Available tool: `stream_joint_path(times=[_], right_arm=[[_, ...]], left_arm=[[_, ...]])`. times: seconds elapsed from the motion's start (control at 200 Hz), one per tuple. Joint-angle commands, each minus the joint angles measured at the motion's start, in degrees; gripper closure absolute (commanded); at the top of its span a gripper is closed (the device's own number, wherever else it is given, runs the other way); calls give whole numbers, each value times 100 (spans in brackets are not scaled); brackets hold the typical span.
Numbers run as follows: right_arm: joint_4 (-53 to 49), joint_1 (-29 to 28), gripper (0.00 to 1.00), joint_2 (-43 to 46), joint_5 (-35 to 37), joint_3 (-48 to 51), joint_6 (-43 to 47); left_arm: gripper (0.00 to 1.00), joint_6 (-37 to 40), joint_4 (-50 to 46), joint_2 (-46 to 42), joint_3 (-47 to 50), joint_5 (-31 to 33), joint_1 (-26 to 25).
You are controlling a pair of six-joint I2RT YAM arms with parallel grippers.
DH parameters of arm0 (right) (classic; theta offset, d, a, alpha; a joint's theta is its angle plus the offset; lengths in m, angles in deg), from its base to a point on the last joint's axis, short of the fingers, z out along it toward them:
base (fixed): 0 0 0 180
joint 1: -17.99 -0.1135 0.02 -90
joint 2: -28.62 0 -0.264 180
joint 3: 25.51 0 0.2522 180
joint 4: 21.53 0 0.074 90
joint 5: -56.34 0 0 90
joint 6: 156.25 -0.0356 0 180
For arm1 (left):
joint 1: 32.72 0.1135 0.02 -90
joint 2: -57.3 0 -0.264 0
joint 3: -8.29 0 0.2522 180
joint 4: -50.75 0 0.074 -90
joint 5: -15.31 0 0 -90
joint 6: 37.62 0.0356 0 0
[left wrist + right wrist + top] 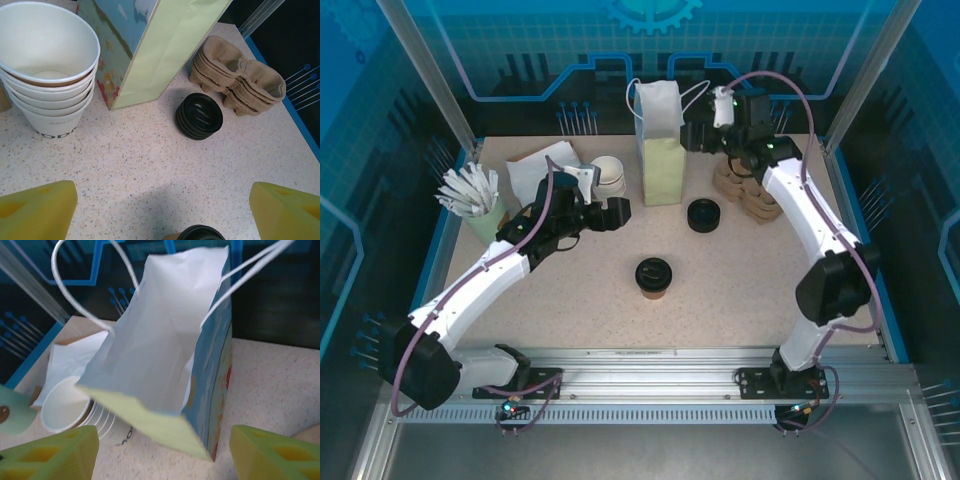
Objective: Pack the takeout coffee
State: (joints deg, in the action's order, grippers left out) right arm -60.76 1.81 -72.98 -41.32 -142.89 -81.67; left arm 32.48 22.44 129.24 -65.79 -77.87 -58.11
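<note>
Brown paper under a black lid: the takeout coffee (pixel 654 277) is seen upright mid-surface, toward the near edge, untouched. Behind it the left pincer (pixel 616 212) is spread and empty; the cup body is best closed on squarely, below the lid. By the paper bag (pixel 165 340) at the far edge, the right pincer (pixel 162 452) is spread too, pinching nothing. On the white cups (pixel 47 75), only "ODD" can be read.

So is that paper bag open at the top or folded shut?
Open. The bag stands upright with its mouth spread wide; the right wrist view looks into its white inside. Its bottom is hidden.
</note>
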Motion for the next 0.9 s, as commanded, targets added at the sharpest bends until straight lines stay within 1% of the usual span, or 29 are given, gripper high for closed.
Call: stream_joint_path(times=[0.0, 0.115, 0.195, 0.285, 0.36, 0.42, 0.485, 0.55, 0.605, 0.71, 0.775, 0.895], right_arm=[[-222, -129, 33, -510, 344, -703, -262], [-695, -225, 38, -1011, 691, -1510, -118], [-1000, -286, 41, -1192, 969, -1833, 20], [-1135, -290, 41, -949, 1290, -1582, 346], [-1028, -214, 41, -431, 1417, -880, 674], [-833, -41, 40, 62, 1259, -213, 896], [-787, 275, 39, 463, 856, 321, 1055], [-903, 686, 39, 601, 400, 597, 1172], [-1109, 1001, 39, 538, 209, 640, 1336], [-1329, 1350, 38, 231, 514, 611, 1834], [-1466, 1450, 38, -38, 800, 483, 2129], [-1866, 1583, 38, -571, 1083, 112, 2614]], left_arm=[[10, 100, -132, -113, -152, 37, 34], [10, 91, -106, -187, -88, 30, 38], [10, 66, -83, -202, -35, -12, 36], [10, 41, -101, -255, 9, -68, 38], [10, 45, -92, -340, 95, -66, 35], [10, 65, -75, -408, 157, -47, 34], [10, 72, -19, -442, 212, -41, 35], [10, 50, 74, -427, 255, -62, 37], [9, 35, 151, -376, 283, -118, 34], [10, 4, 196, -233, 257, -241, 34], [10, -19, 214, -175, 255, -301, 34], [10, -4, 298, -163, 316, -330, 35]])
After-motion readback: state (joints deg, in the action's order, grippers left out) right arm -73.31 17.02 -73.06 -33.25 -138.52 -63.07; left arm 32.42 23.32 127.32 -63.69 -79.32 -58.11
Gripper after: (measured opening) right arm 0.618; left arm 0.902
